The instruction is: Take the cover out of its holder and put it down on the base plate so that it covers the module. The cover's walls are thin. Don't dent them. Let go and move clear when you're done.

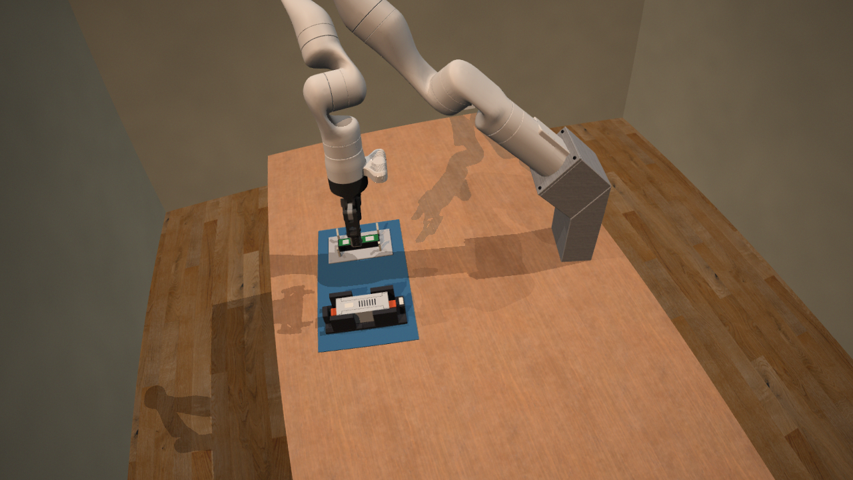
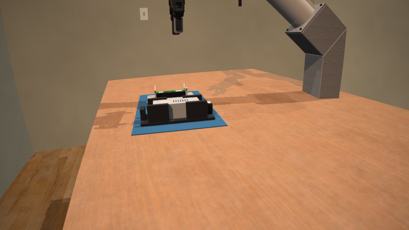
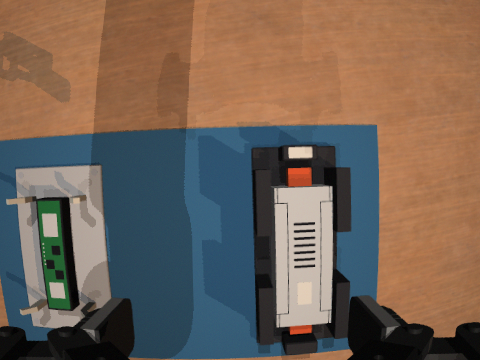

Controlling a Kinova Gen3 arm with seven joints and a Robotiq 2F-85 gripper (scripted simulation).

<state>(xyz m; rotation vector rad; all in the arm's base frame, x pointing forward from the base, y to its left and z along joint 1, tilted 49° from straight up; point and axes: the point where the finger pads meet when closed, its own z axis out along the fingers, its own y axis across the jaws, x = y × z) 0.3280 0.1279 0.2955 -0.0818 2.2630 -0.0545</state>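
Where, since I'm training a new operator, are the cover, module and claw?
Cover (image 1: 362, 303) (image 2: 177, 100) (image 3: 304, 256): top, exterior, wrist views; on its slotted top.
Module (image 1: 369, 238) (image 2: 170, 91) (image 3: 56, 257): top, exterior, wrist views; on its upper face.
Claw (image 1: 356, 242) (image 2: 177, 32) (image 3: 240, 324): top, exterior, wrist views; midway between its fingertips.

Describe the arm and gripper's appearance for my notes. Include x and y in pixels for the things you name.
The arm (image 1: 346, 89) is smooth off-white, with rounded, tubular segments and thin dark seam lines at the joints. A black collar joins it to the gripper (image 1: 356, 243) (image 2: 177, 32) (image 3: 241, 320), whose linkage is black and whose blocky fingers show grey inner faces. Its angular pedestal (image 1: 578, 205) (image 2: 331, 57) is brushed grey. I see no cables.
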